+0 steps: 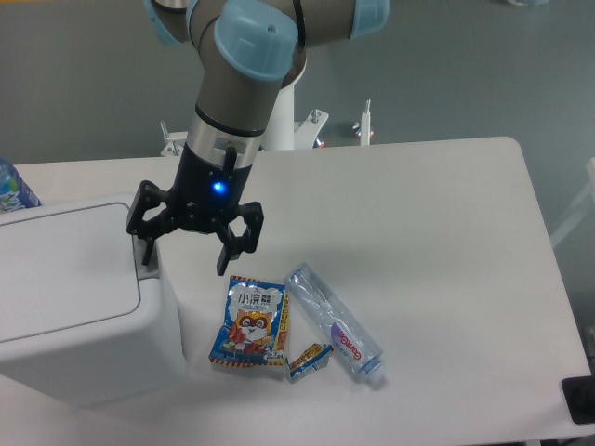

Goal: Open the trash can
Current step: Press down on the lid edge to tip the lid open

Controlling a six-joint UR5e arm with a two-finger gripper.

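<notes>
While your gripper (186,248) hangs with jaws spread wide and holding nothing, its left finger (146,243) sits at the grey push tab (149,272) on the trash can (79,297). You see bare table (446,242) right of the bin; a snack packet (250,322), small wrapper (310,360) and plastic bottle (333,320) lie nearby. The bin's flat white lid is shut.

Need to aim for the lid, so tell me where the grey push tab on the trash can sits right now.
The small grey push tab sits on the right edge of the large boxy white plastic trash can, at the picture's left, directly under the open black gripper.
</notes>
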